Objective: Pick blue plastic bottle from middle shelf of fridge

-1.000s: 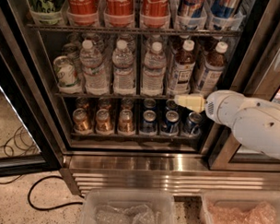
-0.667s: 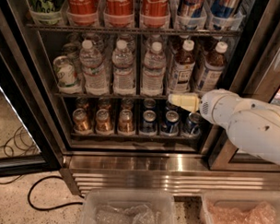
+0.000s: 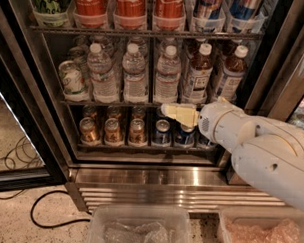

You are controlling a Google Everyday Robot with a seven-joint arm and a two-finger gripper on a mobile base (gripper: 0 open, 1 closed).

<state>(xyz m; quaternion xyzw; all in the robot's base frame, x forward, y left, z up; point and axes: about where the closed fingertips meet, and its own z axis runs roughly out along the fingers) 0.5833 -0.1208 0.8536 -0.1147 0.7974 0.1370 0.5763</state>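
Gripper (image 3: 167, 110) sat low at the front edge of the middle shelf (image 3: 117, 103), pointing left, with the white arm (image 3: 261, 147) coming in from the right. From this angle we couldn't make out whether it was spread or closed; nothing was visibly held. The blue plastic bottle (image 3: 198, 75) stood upright on that shelf in the lane right of centre, white cap on, just above and right of the gripper tip. We saw no contact between them. A second brown-drink bottle (image 3: 232, 72) stood in the next lane right. Left of the target were three water bottles (image 3: 134, 73) in a row, then a green can (image 3: 71, 80) tilted at the far left. The top shelf held red cola cans (image 3: 130, 5). The bottom shelf had brown cans (image 3: 111, 131) on the left and blue cans (image 3: 161, 133) partly behind the gripper. The fridge (image 3: 165, 176) showed its ribbed steel base. Two clear bins (image 3: 138, 228) sat nearest us, and a black cable (image 3: 49, 210) lay on the floor at left.
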